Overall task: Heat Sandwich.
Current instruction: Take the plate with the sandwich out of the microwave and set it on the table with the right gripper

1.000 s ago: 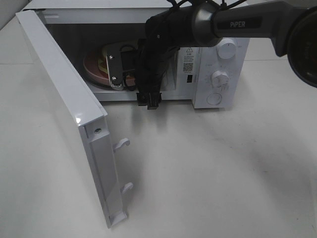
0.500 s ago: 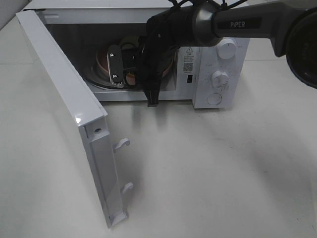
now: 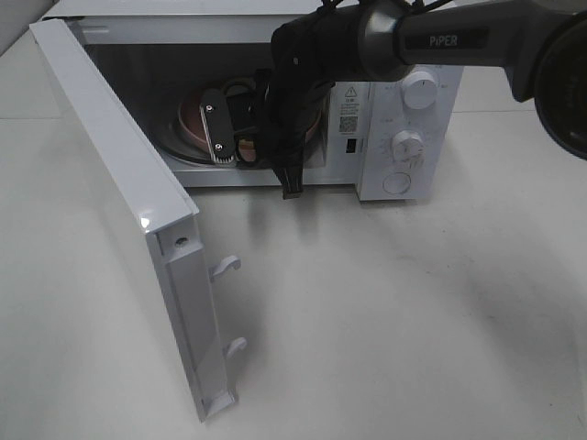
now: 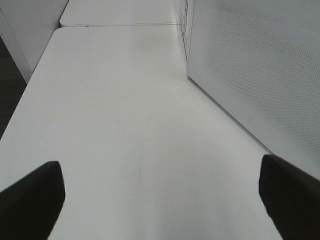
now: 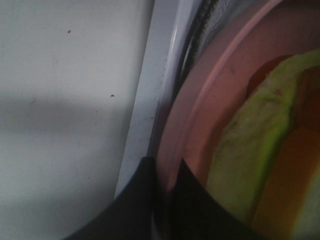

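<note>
Sandwich [image 5: 260, 145] sits on the pink plate [image 5: 200, 105], which lies inside the open microwave [image 3: 404, 137], upper centre of the high view; from up there the arm hides the food itself. Right gripper [image 5: 167, 185] has its fingers pinched shut on the plate's near rim, reaching in through the doorway. Whether the plate is going in or coming out cannot be told from here; judged step: moving the plate at the oven mouth by its rim. Next move likely calls for keeping the plate level so the sandwich does not slide, and clearing the front sill. Microwave door [image 3: 119, 211] stands swung wide at left of the high view. Left gripper [image 4: 160, 200] is spread wide, holding nothing, over bare table [image 4: 115, 115] beside the door's perforated panel. Sandwich up close: yellowish-green lettuce leaf, with red-orange filling showing at the edge; blurred, so finer detail is lost.
</note>
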Available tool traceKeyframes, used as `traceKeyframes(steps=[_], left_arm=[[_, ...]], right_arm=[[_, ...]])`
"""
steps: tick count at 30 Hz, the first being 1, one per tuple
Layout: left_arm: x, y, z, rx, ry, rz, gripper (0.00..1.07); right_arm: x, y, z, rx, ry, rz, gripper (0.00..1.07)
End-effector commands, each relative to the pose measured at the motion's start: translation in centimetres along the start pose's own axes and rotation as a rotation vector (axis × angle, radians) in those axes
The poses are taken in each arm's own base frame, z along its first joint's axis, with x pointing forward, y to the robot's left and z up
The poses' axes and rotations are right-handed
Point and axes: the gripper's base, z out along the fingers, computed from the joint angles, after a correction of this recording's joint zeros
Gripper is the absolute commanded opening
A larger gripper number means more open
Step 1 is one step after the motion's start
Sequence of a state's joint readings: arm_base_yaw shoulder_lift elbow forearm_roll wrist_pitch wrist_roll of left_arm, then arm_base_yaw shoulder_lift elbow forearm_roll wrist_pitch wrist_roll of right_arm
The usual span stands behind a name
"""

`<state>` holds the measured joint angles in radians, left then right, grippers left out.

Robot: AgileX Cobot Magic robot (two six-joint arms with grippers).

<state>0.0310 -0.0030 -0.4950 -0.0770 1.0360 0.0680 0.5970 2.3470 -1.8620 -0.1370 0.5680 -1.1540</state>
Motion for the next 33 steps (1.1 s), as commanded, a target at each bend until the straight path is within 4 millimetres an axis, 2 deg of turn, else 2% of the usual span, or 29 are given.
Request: traceKeyframes(steps=[1,6,14,15,33], left_arm=[[0.1,-0.1,-0.3,-0.001,-0.027,-0.006,1.01],[0.1,-0.1,-0.3,-0.001,-0.027,-0.006,1.01],[0.1,-0.1,-0.3,-0.001,-0.027,-0.006,1.01],[0.1,-0.1,-0.3,-0.001,-0.027,-0.006,1.01],[0.1,-0.1,-0.3,-0.001,-0.027,-0.006,1.01]], right_arm=[[0.4,0.9,0.0,-0.085,0.026,0.000,0.00],[0.3,1.0,-1.6,-0.103,-0.002,-0.108,0.00],[0.6,1.5,-3.3,-0.109,-0.010,-0.167,0.00],[0.6,1.5,-4.0,-0.103,-0.013,-0.187,0.00],[1.2,3.1,-7.9,-0.129,-0.045,-0.249,0.00]])
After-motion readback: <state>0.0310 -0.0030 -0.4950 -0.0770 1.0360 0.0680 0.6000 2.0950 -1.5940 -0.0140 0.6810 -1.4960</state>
